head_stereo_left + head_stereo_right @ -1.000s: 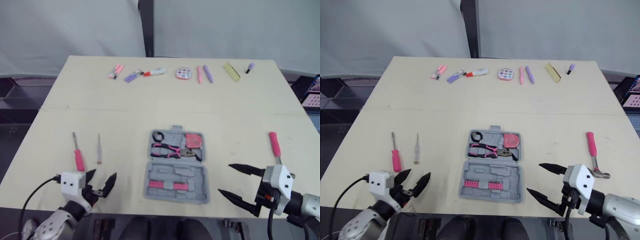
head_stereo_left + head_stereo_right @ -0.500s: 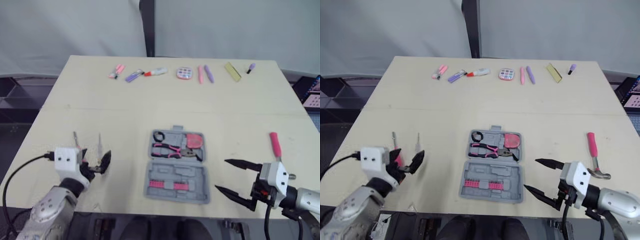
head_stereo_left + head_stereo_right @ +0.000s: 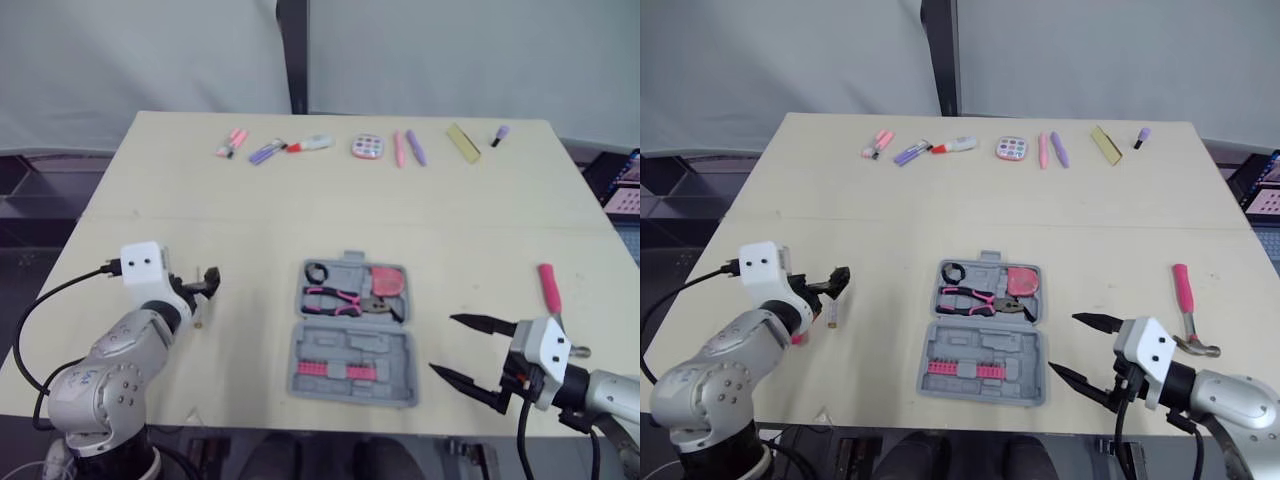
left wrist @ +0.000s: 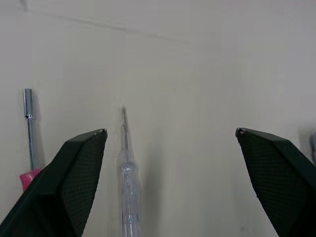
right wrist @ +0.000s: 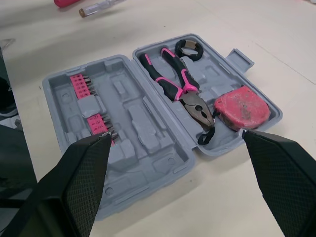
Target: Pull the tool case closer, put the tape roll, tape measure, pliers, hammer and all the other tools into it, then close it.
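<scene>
The tool case point(image 3: 985, 330) is a grey moulded plastic box lying wide open and flat on the pale worktop point(image 3: 940, 200), in the middle of it and toward the robot's edge. Its farther half holds a small black tape roll point(image 3: 955, 272), pink-and-black pliers point(image 3: 975, 298) and a reddish tape measure point(image 3: 1022, 281). Its nearer half carries a row of pink bits point(image 3: 960, 368) among empty recesses. The pink-handled hammer point(image 3: 1183, 292) lies on the worktop well to the right of the case, and a line of small pink and purple items point(image 3: 1012, 148) sits along the far edge. The right pincer point(image 3: 1065, 343) is spread wide, just off the case's near right corner and not touching it. The right wrist view looks between its fingers at the case close up, showing the pliers' dark steel nose lying against the tape measure, the shaped hollows of the nearer half and a latch tab on the far rim. The left pincer point(image 4: 170, 132) is also spread wide, well to the left of the case. The left wrist view shows a clear-handled screwdriver point(image 4: 127, 177) lying between its fingers nearer one of them, and a pink-handled screwdriver point(image 4: 30, 177) just outside that finger, both flat on the worktop.
</scene>
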Robot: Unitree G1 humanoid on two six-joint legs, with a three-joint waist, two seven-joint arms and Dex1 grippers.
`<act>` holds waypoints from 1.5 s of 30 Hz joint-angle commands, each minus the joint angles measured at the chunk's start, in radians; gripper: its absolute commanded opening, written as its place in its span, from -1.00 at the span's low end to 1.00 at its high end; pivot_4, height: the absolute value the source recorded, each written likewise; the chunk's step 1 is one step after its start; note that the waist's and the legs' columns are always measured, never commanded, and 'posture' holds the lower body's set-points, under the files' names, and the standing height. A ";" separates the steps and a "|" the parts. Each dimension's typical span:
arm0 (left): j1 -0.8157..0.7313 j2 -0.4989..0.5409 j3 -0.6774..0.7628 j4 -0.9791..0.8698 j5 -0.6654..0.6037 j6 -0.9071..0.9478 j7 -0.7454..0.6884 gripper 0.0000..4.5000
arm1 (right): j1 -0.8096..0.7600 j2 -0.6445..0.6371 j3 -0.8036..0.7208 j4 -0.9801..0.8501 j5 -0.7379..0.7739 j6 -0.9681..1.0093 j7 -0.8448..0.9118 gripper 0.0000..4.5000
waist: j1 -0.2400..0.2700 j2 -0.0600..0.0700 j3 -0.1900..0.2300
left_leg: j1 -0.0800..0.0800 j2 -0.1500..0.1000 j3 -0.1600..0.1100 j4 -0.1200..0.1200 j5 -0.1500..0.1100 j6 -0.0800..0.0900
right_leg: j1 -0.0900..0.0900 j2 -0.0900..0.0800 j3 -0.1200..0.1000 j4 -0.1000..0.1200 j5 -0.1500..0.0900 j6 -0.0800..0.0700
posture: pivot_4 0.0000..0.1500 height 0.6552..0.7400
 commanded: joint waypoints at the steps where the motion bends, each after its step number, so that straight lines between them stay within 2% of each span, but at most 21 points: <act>1: -0.007 -0.012 0.002 0.012 0.035 -0.007 0.010 0.99 | 0.004 -0.013 -0.004 -0.034 0.000 0.012 -0.015 0.99 | 0.001 0.000 0.000 | 0.000 0.000 0.000 0.000 0.000 0.000 | 0.000 0.000 0.000 0.000 0.000 0.000 | 1.00 0.37; 19: -0.040 -0.029 -0.091 0.165 0.175 -0.037 0.000 0.99 | 0.013 -0.022 -0.015 -0.070 -0.012 0.075 -0.044 0.99 | 0.002 -0.001 0.000 | 0.000 0.000 0.000 0.000 0.000 0.000 | 0.000 0.000 0.000 0.000 0.000 0.000 | 1.00 0.37; 45: -0.043 0.004 -0.146 0.346 0.270 -0.137 -0.082 0.99 | 0.048 -0.020 -0.040 -0.093 -0.007 0.080 -0.069 0.99 | 0.002 -0.001 0.000 | 0.000 -0.001 0.000 0.000 0.000 0.000 | -0.001 -0.001 0.000 0.002 0.000 0.000 | 1.00 0.37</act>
